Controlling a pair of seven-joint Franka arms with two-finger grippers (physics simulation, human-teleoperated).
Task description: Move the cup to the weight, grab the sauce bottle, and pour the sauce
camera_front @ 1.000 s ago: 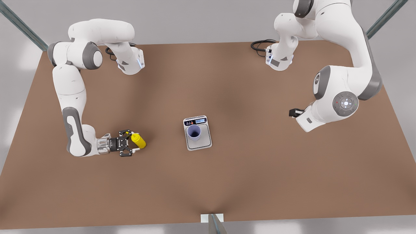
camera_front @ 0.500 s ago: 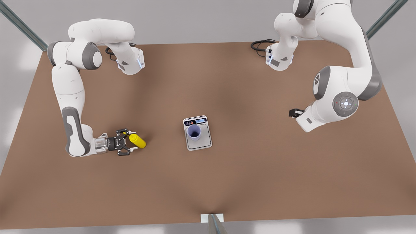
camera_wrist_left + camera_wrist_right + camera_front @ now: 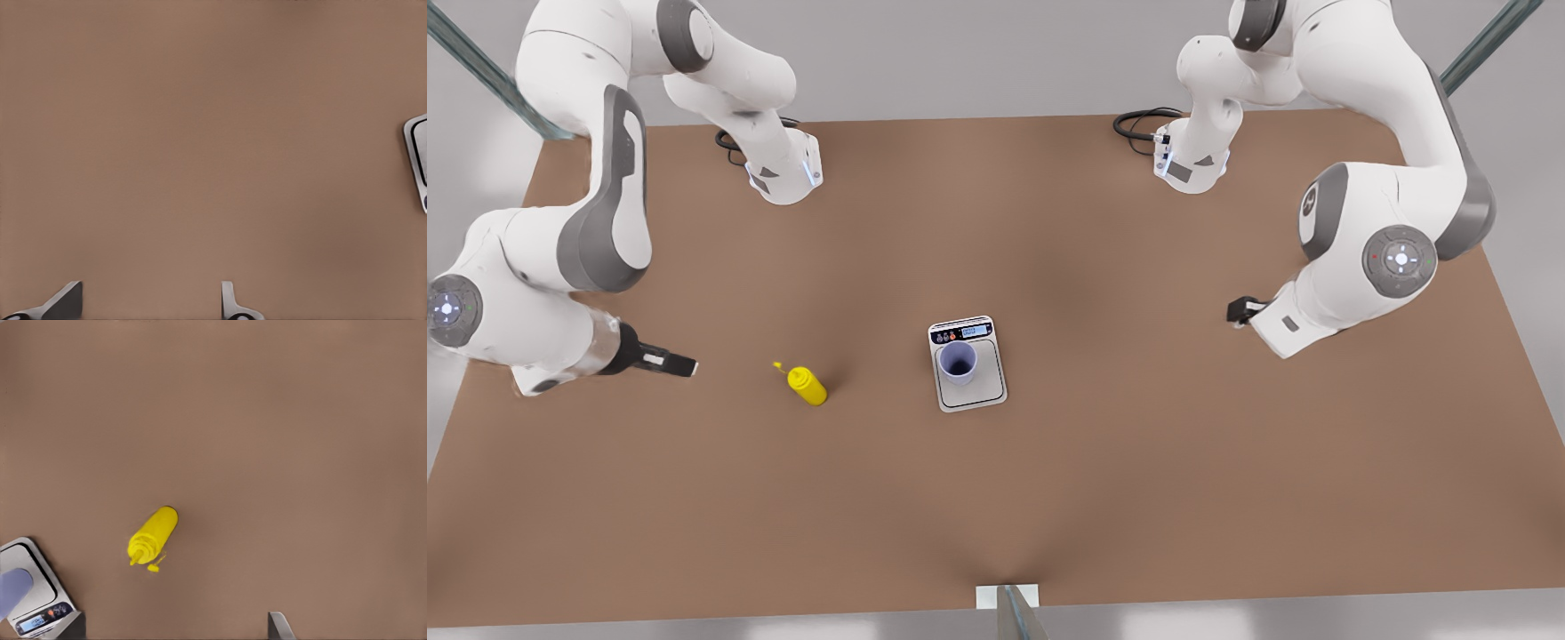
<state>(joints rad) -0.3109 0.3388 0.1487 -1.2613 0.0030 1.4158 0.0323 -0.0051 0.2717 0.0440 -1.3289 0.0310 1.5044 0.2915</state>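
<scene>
step: sauce bottle set down and let go, right gripper drawn back; cup point(image 3: 959, 362) already sits on the scale point(image 3: 968, 364)
right gripper point(image 3: 669, 362): released, fingers spread wide, holding nothing
bottle point(image 3: 807, 386): on the tabletop point(image 3: 1103, 480) ahead of the right gripper, apart from it; scale farther on past the bottle; the bottle stands upright
left gripper point(image 3: 1238, 310): released, empty, waiting well away from the scale on its far side
risk: a finger nudge could roll or tip the bottle
small yellow speck by the nozzle point(image 3: 153, 568): cannot tell what
count: 1 cup, 1 scale, 1 bottle, 2 grippers
</scene>
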